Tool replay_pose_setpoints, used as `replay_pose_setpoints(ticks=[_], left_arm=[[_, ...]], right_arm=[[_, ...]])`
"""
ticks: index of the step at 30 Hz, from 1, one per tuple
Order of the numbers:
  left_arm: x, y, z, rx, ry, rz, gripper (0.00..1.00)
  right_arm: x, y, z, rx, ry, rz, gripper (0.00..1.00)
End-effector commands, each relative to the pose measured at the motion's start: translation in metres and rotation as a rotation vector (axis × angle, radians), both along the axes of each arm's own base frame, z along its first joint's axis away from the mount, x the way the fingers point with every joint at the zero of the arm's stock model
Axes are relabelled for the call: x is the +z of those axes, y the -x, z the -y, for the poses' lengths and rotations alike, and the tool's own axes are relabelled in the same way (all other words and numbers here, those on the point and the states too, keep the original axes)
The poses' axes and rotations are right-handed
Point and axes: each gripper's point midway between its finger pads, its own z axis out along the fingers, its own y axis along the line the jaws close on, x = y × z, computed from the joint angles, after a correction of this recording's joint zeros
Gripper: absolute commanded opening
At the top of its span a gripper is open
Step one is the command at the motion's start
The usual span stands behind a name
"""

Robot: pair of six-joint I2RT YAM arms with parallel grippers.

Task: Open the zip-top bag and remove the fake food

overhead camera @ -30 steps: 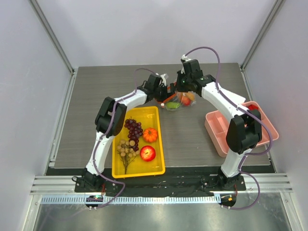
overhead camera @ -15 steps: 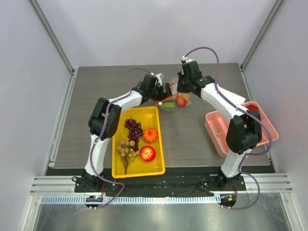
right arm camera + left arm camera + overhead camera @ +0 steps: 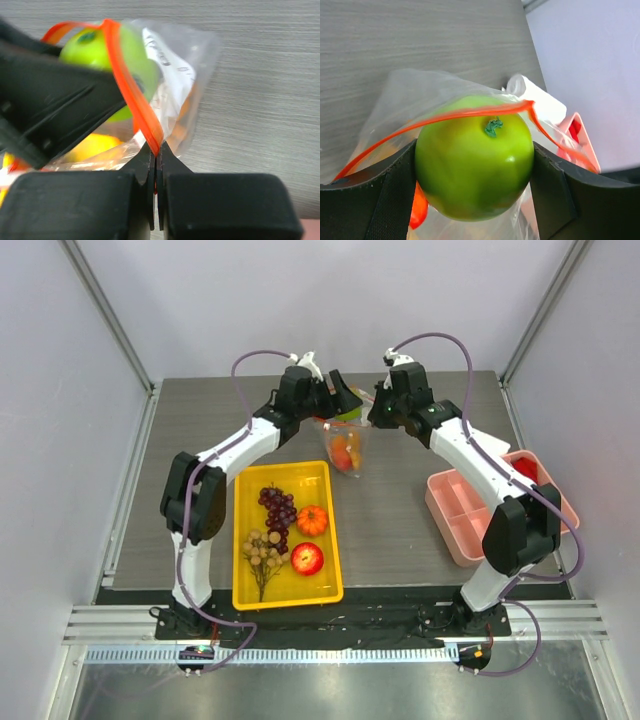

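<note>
The zip-top bag (image 3: pixel 347 452) hangs in the air over the back of the table, mouth up, with orange and red fake food pieces inside. My right gripper (image 3: pixel 373 412) is shut on its orange-red zip strip (image 3: pixel 134 95), pinched at the fingertips (image 3: pixel 155 150). My left gripper (image 3: pixel 343 403) is shut on a green apple (image 3: pixel 475 160) at the bag's mouth, with the strip looping across the apple's top (image 3: pixel 470 112). The green apple also shows in the right wrist view (image 3: pixel 97 50). A purple grape bunch (image 3: pixel 278 506), orange pumpkin (image 3: pixel 312 520), red apple (image 3: pixel 307 558) and tan cluster (image 3: pixel 262 550) lie in the yellow tray (image 3: pixel 325 590).
A pink divided tray (image 3: pixel 452 530) stands at the right edge of the table, under the right arm's elbow. The yellow tray lies front left of the hanging bag. Grey walls close in the back and sides.
Both grippers rose, the right one only a little. The bag, bunched low between them before, now hangs down from the right gripper, and the left gripper holds the green apple up at its mouth.
</note>
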Motion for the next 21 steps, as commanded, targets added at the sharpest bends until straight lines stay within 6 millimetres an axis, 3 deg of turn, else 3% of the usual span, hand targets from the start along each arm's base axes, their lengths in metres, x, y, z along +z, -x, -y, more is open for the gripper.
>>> replay_pose_setpoints(ticks=[1,3,7,10,11,13,14,16,18,20,21], left_arm=[[0.003,-0.032,-0.012,0.138,-0.004,-0.001,0.00],[0.009,-0.035,-0.015,0.129,0.054,-0.027,0.00],[0.054,-0.029,-0.007,0.058,0.251,-0.050,0.00],[0.077,-0.029,-0.004,0.013,0.439,-0.146,0.00],[0.102,-0.021,0.001,-0.072,0.568,-0.154,0.00],[0.117,-0.016,0.001,-0.155,0.671,-0.163,0.00],[0.127,-0.005,0.004,-0.232,0.709,-0.161,0.00],[0.133,0.012,0.006,-0.299,0.704,-0.151,0.00],[0.118,0.031,0.006,-0.366,0.669,-0.166,0.00],[0.119,0.048,-0.001,-0.391,0.658,-0.133,0.00],[0.103,0.059,-0.002,-0.418,0.617,-0.138,0.00]], right_arm=[[0.043,0.002,-0.013,0.059,-0.072,0.087,0.01],[0.038,0.001,-0.009,0.049,-0.048,0.077,0.01],[0.017,-0.003,0.004,0.022,0.048,0.056,0.02],[0.008,-0.005,0.012,-0.002,0.086,0.055,0.02],[0.005,-0.006,0.013,-0.008,0.093,0.054,0.01],[-0.001,-0.008,0.015,-0.024,0.105,0.045,0.01],[-0.003,-0.010,0.017,-0.040,0.106,0.041,0.01],[0.003,-0.015,0.019,-0.061,0.096,0.050,0.02],[0.004,-0.022,0.020,-0.073,0.073,0.048,0.01],[0.007,-0.028,0.024,-0.079,0.063,0.052,0.01],[0.012,-0.033,0.028,-0.088,0.055,0.062,0.01]])
